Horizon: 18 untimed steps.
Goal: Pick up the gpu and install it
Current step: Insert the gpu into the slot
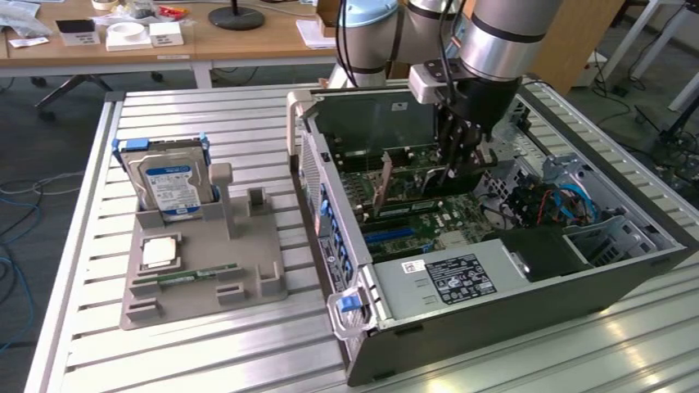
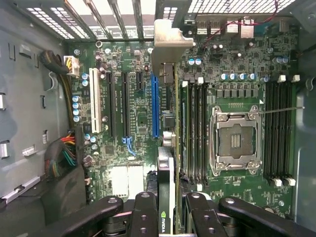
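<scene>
My end effector [image 1: 457, 155] was clenched on the graphics card [image 2: 165, 187], holding it on edge over the motherboard [image 2: 140, 121] inside the open computer case [image 1: 611, 262], at three o'clock from the hard drive [image 1: 169, 184] on the worktop [image 1: 218, 123].

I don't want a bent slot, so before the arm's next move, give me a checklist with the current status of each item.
1. Grip: gpu clamped between the fingers of the gripper: ok.
2. Orientation: card edge-on to the motherboard, parallel to the blue slot: ok.
3. Bracket faces the case's vented rear wall: ok.
4. Card edge directly over the blue slot: cannot tell; the wrist view shows it beside the slot, toward the memory slots.
5. Blue slot free of cables: ok.
6. Hard drive outside the case, on the grey holder: ok.
</scene>
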Each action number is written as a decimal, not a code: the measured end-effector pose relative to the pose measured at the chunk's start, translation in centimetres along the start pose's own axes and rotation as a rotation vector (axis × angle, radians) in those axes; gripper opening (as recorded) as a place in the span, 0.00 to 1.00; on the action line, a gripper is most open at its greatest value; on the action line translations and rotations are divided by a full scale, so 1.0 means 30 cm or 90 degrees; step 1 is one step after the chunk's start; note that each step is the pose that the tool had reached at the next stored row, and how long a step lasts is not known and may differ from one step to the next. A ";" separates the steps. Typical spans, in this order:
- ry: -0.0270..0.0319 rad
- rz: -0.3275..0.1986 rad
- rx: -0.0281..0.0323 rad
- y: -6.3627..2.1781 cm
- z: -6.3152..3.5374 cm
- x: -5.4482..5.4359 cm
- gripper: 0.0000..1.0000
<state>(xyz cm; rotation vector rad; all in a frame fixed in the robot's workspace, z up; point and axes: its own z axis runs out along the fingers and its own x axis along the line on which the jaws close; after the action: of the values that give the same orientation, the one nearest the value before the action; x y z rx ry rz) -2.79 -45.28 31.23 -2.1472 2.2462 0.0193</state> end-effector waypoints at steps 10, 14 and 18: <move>0.0000 0.000 0.0000 0.000 0.000 0.000 0.27; -0.0002 0.000 0.0000 0.000 0.006 0.000 0.27; 0.0000 0.000 0.0000 0.000 0.017 0.001 0.27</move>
<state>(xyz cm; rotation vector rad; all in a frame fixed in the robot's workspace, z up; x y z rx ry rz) -2.80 -45.30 30.73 -2.1470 2.2464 0.0195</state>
